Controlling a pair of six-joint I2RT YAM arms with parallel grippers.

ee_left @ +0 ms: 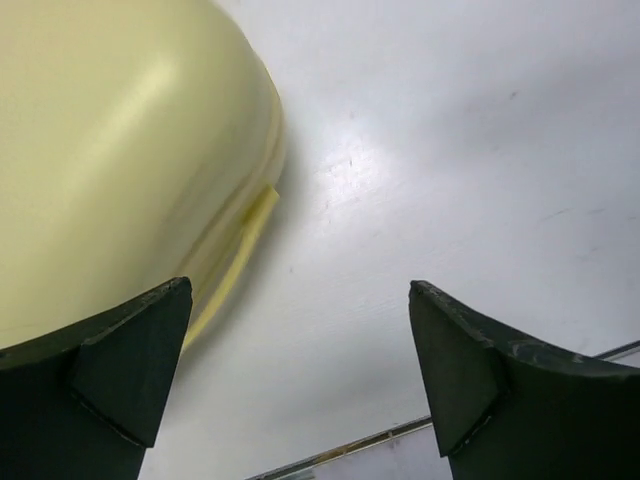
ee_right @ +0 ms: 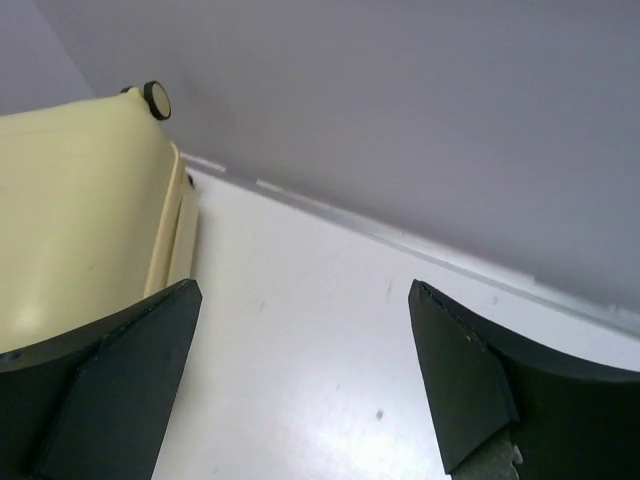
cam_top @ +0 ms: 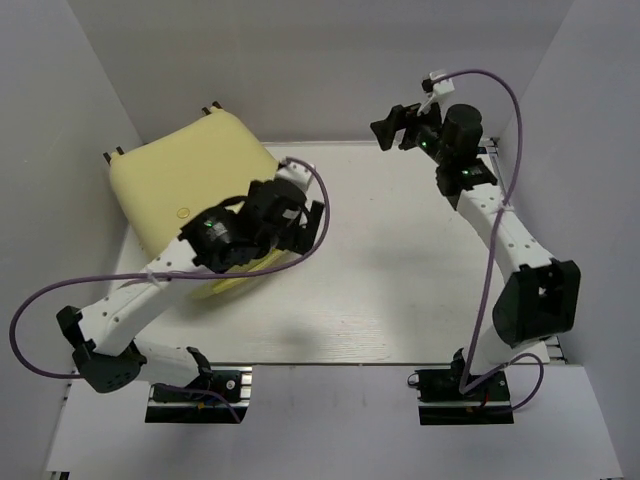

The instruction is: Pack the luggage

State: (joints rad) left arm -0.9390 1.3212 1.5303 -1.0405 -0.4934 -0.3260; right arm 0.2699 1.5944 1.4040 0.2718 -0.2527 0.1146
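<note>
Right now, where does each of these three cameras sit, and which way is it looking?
Top external: fixed above, behind the arms, looking down on the white table and large pale yellow hard-shell suitcase; both arms show, left gripper and right gripper open.
Left wrist: on the left arm, looking down at the suitcase's rounded edge; its two black fingers show.
Right wrist: on the right arm, looking low across the table to the grey wall; its fingers show.
Shared: all see suitcase and table.
</note>
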